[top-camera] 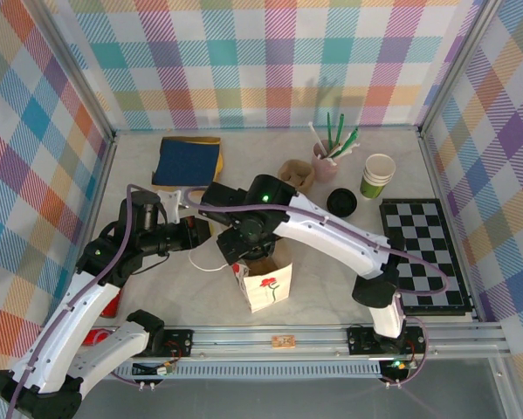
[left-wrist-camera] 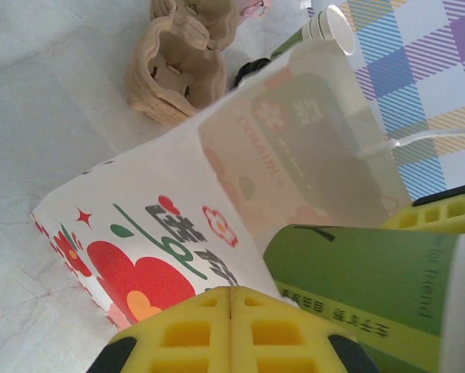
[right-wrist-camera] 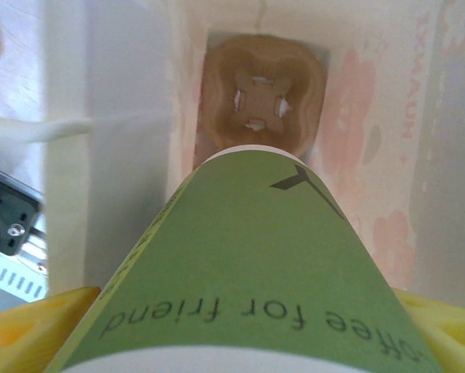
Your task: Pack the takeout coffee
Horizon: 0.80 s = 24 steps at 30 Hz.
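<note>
The takeout coffee (right-wrist-camera: 248, 249), a green paper cup printed "coffee for friend", hangs bottom-down over the mouth of a white paper bag (top-camera: 270, 288) with a red flower print. My right gripper (right-wrist-camera: 248, 342) is shut on it, a yellow finger (right-wrist-camera: 30, 326) on each side. The cup's top end is out of frame. A brown cardboard holder (right-wrist-camera: 263, 93) lies on the bag's floor below the cup. My left gripper (left-wrist-camera: 230, 291) is shut, clear of the bag (left-wrist-camera: 139, 210), off to its left.
On the table behind the bag are a second cardboard holder (top-camera: 296, 173), a pink pot of sticks (top-camera: 325, 161), a lidless green cup (top-camera: 377, 175) and a round black lid (top-camera: 341, 202). A checkerboard (top-camera: 423, 253) lies at the right, a blue cloth (top-camera: 187, 161) at the back left.
</note>
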{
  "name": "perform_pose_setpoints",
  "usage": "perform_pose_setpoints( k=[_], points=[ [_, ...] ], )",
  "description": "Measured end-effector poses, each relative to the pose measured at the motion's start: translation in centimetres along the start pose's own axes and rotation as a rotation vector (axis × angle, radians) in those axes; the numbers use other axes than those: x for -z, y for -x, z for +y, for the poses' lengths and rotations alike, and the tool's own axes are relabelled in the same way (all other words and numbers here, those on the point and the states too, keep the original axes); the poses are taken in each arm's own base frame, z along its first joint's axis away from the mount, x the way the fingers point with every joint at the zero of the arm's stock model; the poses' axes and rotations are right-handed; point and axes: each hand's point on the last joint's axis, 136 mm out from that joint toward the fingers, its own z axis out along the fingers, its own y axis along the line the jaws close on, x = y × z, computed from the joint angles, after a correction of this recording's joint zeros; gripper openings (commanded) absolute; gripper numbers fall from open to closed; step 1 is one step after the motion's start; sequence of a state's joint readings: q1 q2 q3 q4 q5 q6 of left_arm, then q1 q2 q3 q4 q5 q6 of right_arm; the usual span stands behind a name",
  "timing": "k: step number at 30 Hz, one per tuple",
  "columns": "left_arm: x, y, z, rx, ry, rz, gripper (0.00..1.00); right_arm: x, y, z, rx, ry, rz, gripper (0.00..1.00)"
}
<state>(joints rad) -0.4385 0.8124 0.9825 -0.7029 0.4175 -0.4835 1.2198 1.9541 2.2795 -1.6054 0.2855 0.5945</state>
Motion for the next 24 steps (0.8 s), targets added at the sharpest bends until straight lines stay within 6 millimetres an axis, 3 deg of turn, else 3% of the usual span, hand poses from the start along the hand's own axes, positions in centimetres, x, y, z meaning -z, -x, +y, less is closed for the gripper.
perform_pose_setpoints(
  k=[9, 24],
  points=[
    [0.0, 0.0, 0.0, 0.0, 0.006, -0.003, 0.0, -1.4, -0.6, -0.9, -0.015, -0.067, 0.027, 0.33],
    [1.1, 0.3, -0.4, -0.017, -0.005, -0.045, 0.0, 0.6, -0.3, -1.1, -0.026, -0.029, -0.02, 0.33]
  ],
)
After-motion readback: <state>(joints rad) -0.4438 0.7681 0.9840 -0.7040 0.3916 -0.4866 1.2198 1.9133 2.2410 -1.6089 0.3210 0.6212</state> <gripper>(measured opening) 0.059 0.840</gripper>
